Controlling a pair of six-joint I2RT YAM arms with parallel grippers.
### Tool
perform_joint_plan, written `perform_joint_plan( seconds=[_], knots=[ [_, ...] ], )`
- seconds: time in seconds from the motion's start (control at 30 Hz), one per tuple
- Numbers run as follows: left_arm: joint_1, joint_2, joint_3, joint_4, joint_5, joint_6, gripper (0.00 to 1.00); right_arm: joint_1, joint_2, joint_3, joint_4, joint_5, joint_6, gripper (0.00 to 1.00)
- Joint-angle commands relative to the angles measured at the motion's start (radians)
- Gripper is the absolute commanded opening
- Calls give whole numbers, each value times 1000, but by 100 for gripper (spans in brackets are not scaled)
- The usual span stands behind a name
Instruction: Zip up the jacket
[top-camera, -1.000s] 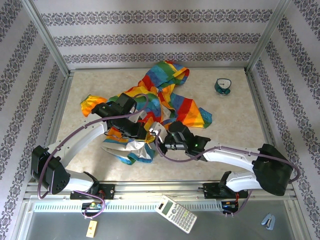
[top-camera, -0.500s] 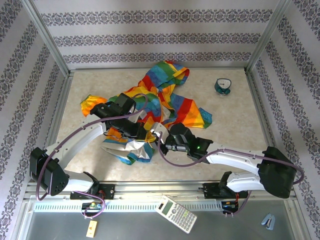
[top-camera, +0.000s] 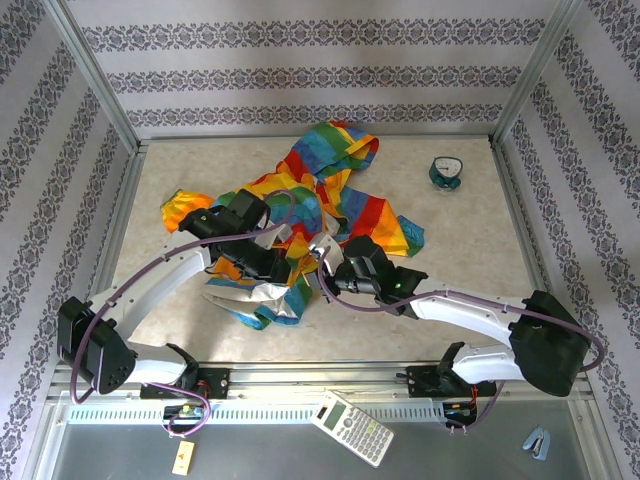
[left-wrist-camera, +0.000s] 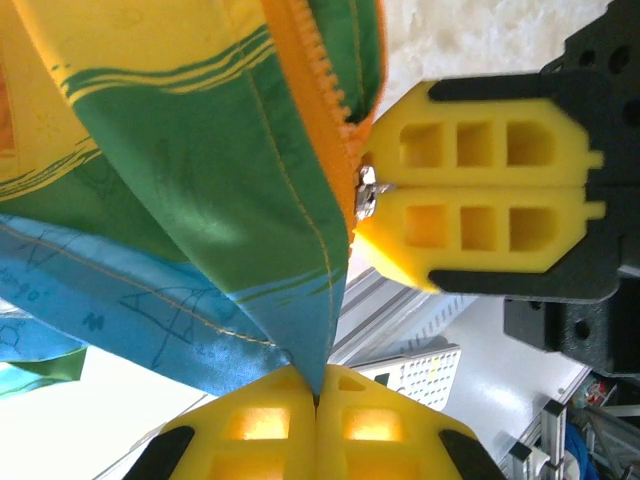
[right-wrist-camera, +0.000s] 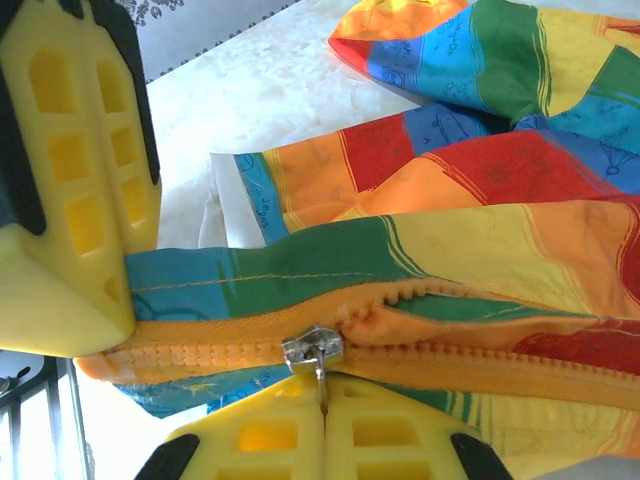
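Where the right gripper presses its yellow pads flat together, the thin pull tab of the metal zipper slider is pinched between them. The slider sits just above the fingertips on the orange zipper. Between the slider and the left gripper the teeth look meshed into one orange band. Beyond the slider the two rows of teeth lie apart, with orange fabric between them.

The left gripper is likewise clamped tight, its pads meeting on a corner of the jacket at the blue stripe, where the zipper ends at the hem. From the left wrist, green and blue fabric narrows to a point between those pads, and the right gripper's pads sit just beside it on the slider.

From above, the two grippers come close together over the near part of the jacket, around the middle of the table. The jacket lies crumpled, its rainbow stripes spreading from the grippers toward the far side, with one orange-tipped sleeve out to the left and pale lining showing at the near edge.

A small teal object sits near the far right corner, well apart from the jacket. A calculator lies on the ledge in front of the arm bases.
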Motion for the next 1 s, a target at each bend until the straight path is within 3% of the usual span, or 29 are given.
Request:
perform_joint_plan(
  seconds=[0.0,0.53,0.97],
  knots=[
    [9,-41,-23,-120,-12,33,0,-37,0,25,-42,47,25,0],
    [12,-149,-69,-172,-88,48,0,-172,-14,78,-130,59,-18,0],
    [16,-216,12,-304,-148,171,0,-281,39,153,-164,85,-36,0]
  ],
)
